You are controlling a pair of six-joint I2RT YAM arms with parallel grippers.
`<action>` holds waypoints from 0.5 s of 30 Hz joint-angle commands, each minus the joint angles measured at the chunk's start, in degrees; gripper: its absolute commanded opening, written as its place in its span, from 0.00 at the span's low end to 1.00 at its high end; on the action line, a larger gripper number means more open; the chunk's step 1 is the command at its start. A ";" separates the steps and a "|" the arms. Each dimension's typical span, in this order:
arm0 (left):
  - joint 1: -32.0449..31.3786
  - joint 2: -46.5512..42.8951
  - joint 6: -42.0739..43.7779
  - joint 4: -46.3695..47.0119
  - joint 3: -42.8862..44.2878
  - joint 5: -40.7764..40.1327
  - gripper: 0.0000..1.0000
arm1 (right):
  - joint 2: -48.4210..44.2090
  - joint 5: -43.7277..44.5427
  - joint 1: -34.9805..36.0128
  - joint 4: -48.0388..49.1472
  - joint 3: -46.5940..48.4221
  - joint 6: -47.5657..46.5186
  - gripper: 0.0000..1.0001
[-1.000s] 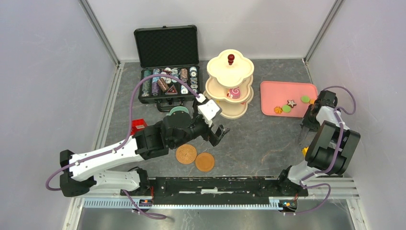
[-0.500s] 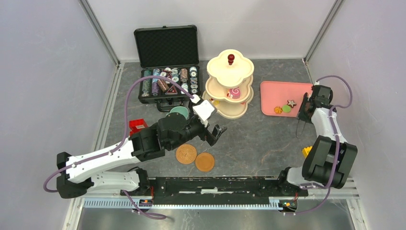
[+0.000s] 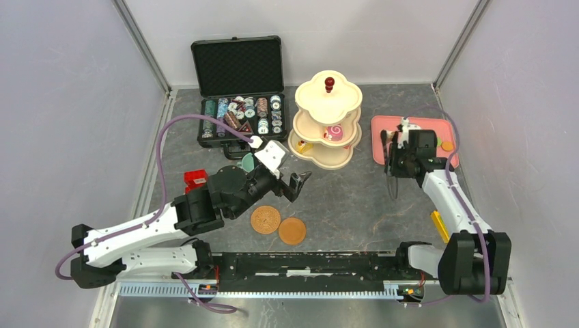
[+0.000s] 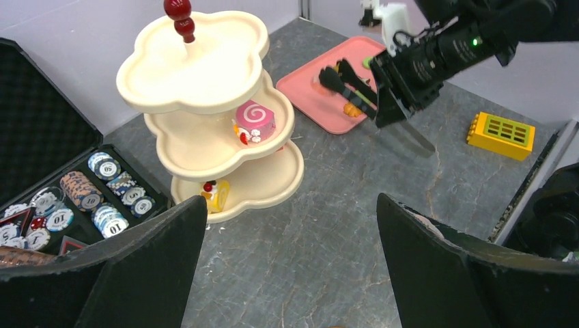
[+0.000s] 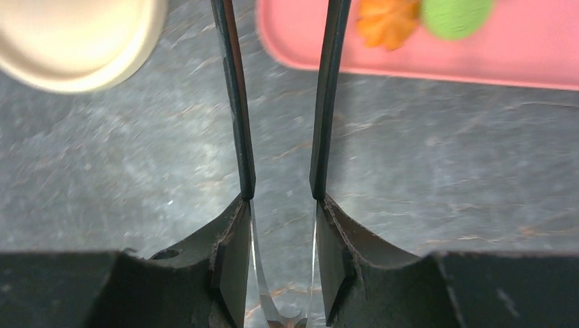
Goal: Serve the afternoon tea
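Observation:
The cream three-tier stand [image 3: 328, 119] with a red knob [image 3: 329, 84] stands at the back middle. A pink swirl pastry [image 4: 255, 121] lies on its middle tier and a yellow one [image 4: 217, 193] on the bottom tier. My right gripper [image 3: 399, 158] is shut on black-tipped tongs [image 4: 348, 82], whose tips hover over the left end of the pink tray [image 3: 377, 145]. Orange [image 5: 389, 20] and green [image 5: 456, 14] pastries lie on that tray. My left gripper [image 3: 292, 184] is open and empty above two brown saucers [image 3: 265, 219]. The teal cup [image 3: 248, 162] is half hidden behind it. The brown cup is out of view.
An open black case of poker chips [image 3: 239, 102] stands at the back left. A red toy car [image 3: 195, 180] sits by the left arm. A yellow block [image 3: 440, 225] lies near the right arm's base. Grey walls close in both sides.
My right arm has swung left from the tray's right end to its left end, carrying the tongs. My left arm has drawn back a little to the left, still open.

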 commanded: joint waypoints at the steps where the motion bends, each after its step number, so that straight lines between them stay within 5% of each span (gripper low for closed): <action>1: -0.38 -0.96 2.36 3.80 -0.37 -2.60 1.00 | -3.79 -3.43 5.06 -0.35 -2.53 2.47 0.00; 15: -0.24 -0.96 2.56 3.92 -0.37 -3.50 1.00 | -16.73 -10.60 12.37 -10.57 1.98 3.41 0.00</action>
